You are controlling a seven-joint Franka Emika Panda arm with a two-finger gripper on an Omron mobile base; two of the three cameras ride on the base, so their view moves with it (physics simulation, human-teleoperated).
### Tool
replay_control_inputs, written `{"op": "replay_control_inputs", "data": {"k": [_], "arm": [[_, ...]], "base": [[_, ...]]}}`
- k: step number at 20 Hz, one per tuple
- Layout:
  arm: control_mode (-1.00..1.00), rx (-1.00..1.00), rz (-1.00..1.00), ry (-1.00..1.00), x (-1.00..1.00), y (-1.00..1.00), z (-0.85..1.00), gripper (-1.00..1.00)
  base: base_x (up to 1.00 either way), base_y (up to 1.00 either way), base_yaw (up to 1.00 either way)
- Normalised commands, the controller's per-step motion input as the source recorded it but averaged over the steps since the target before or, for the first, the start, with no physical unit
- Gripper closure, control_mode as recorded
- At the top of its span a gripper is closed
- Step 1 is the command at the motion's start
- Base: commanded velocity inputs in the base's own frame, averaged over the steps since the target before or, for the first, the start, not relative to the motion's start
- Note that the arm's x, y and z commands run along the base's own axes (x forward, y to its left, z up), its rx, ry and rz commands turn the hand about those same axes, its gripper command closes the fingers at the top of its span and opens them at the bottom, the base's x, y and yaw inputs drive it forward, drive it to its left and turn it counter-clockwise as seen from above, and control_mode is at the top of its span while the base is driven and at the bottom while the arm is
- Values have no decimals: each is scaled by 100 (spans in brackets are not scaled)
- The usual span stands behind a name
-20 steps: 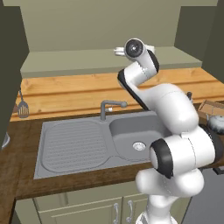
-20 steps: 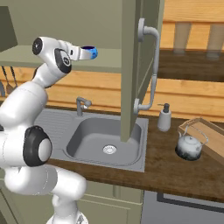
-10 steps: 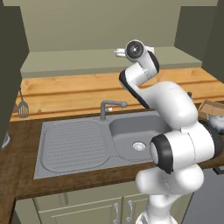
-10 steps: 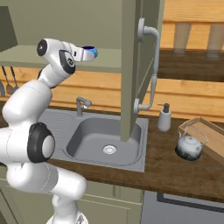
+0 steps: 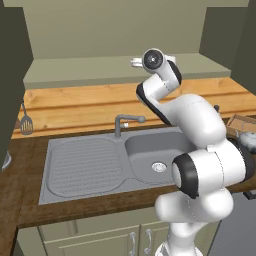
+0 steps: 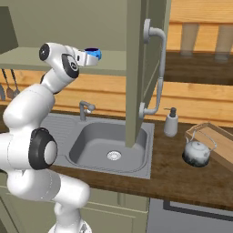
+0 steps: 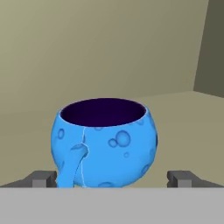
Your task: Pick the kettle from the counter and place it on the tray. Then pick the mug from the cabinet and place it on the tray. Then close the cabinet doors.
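Mug [image 7: 105, 142] position: seen on the cabinet shelf [image 7: 183, 131], dead ahead at 12 o'clock from the gripper [image 7: 111, 178], centred between the finger tips.
Gripper state: jaws spread wide, one tip shown at either flank of the mug; no contact is visible.
Mug axis: upright, mouth at 12 o'clock, handle turned toward the hand.
Mug appearance: bright blue, round-bellied, bubble-patterned, dark inside.
Kettle [image 6: 197, 152]: judged already set at the tray [image 6: 218, 143] edge on the counter [image 6: 182, 177].

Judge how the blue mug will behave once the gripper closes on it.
The mug looks rigid and glossy, so it may slip. Its round belly gives the open gripper curved contact, so it could twist. Standing upright on the shelf, it seems unlikely to tip.
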Motion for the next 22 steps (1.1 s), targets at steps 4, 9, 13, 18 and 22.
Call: {"op": "replay_control_inputs", "data": {"k": [4,9,13,18,22], "arm": [[-100,0,-2,0,4,0,0,-100],[-100,0,-1,0,3,0,0,-100],[-100,0,0,0,1,0,0,100],[-100,0,0,0,0,-2,0,100],[-100,0,0,0,0,0,0,100]], "base": [[0,0,0],[0,0,0],[0,0,0],[0,0,0],[0,0,0]]}}
